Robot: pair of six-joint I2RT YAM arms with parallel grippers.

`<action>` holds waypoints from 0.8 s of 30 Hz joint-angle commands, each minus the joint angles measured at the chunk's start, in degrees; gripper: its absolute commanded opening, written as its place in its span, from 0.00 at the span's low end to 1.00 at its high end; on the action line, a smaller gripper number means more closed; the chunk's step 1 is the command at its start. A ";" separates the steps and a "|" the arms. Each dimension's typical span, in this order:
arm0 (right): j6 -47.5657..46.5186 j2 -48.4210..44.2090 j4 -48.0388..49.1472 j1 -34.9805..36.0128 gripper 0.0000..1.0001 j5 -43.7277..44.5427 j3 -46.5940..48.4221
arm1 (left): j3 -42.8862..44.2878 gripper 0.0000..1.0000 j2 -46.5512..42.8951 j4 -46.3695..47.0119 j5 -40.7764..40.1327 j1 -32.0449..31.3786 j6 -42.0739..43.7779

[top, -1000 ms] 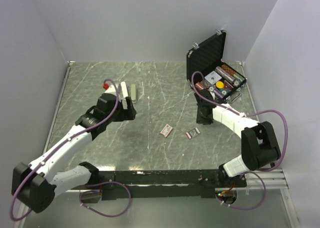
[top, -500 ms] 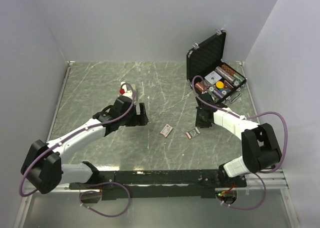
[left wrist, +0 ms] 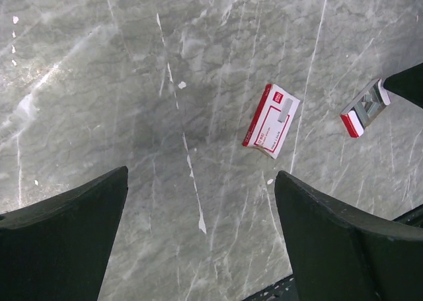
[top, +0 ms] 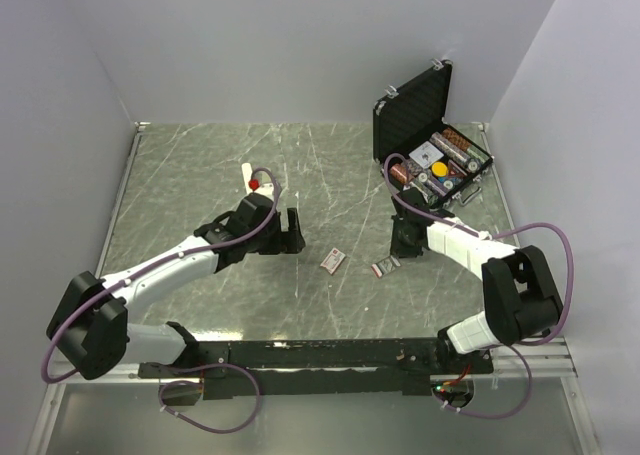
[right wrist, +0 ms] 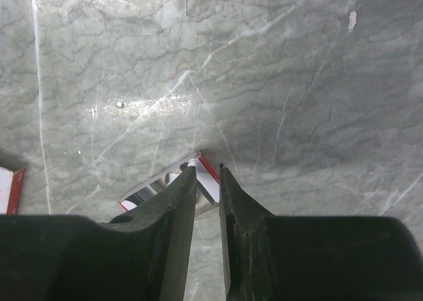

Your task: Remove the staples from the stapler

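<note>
While the left gripper (left wrist: pixel 201 175) is hanging wide released over the table (left wrist: pixel 99 83), left of the pink-and-white box (left wrist: pixel 271 120), the right gripper (right wrist: pixel 206 171) is hovering just above the small red-edged tray (left wrist: pixel 362 109). The grey staples (right wrist: pixel 164 184) are lying there, right of the box. Its fingers are clenching almost fully, grasping nothing.

Your white-and-black left arm (top: pixel 170 270) stretches forward and inward across the middle. Its black two-finger left gripper (top: pixel 290 231) is held low with its jaws spread wide. Your right arm (top: pixel 460 240) bends back inward. Its black right gripper (right wrist: pixel 206 172) points down, jaws drawn to a thin slit.
</note>
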 commanded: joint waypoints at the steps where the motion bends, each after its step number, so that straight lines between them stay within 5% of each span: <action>1: 0.58 0.22 0.92 -0.57 0.28 0.21 -0.32 | 2.04 0.97 0.25 2.30 0.04 -0.46 -1.26; 24: 1.64 2.34 1.27 -0.74 0.16 -2.07 -1.11 | 1.25 0.97 0.60 3.18 -0.31 -0.72 -1.00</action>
